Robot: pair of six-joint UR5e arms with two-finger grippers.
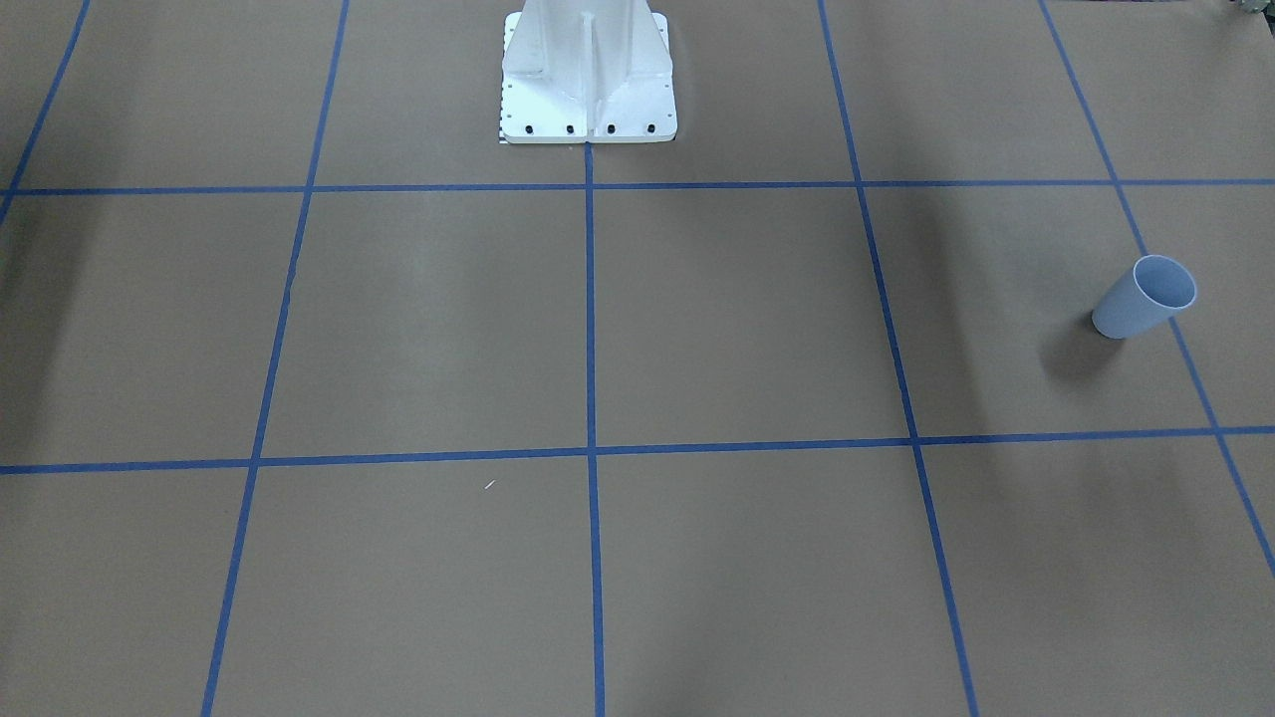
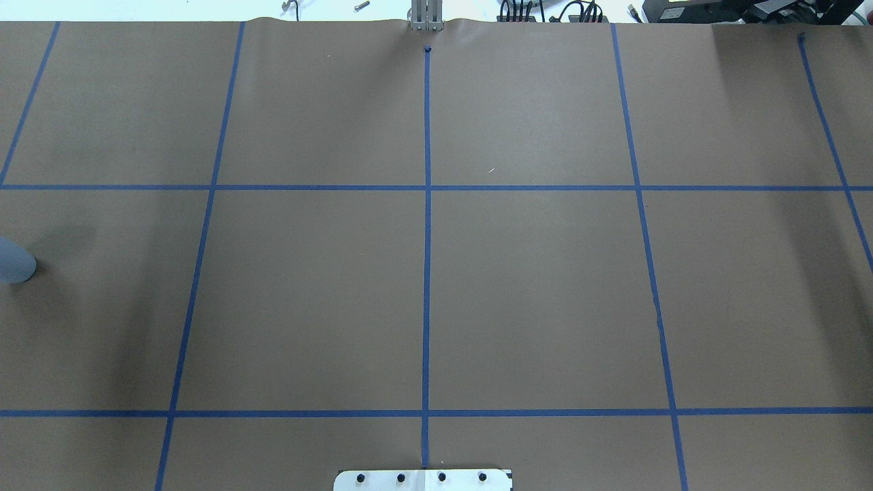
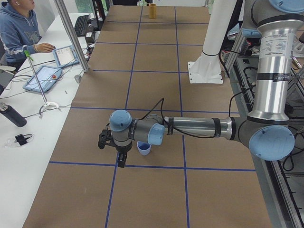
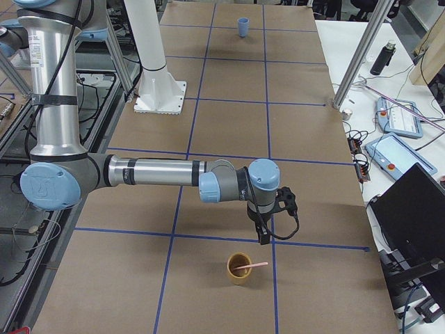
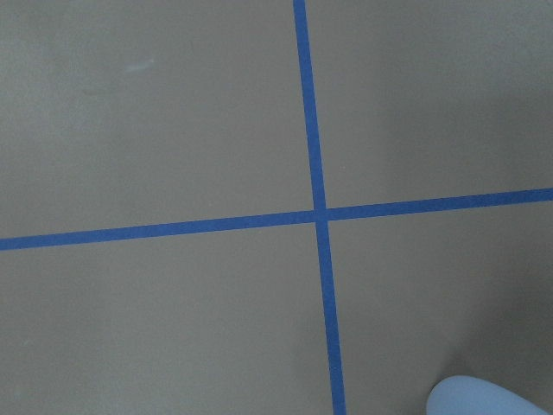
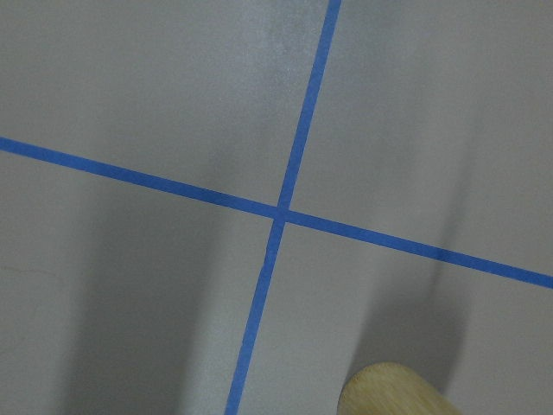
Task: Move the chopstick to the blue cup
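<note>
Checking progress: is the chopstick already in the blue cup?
No, in the exterior right view the chopstick rests in the tan cup, while the blue cup stands far from it.

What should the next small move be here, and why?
Probably shift the right gripper over the chopstick and lower it: the stick rests in the tan cup just beside that gripper, while the blue cup stands far off.
</note>
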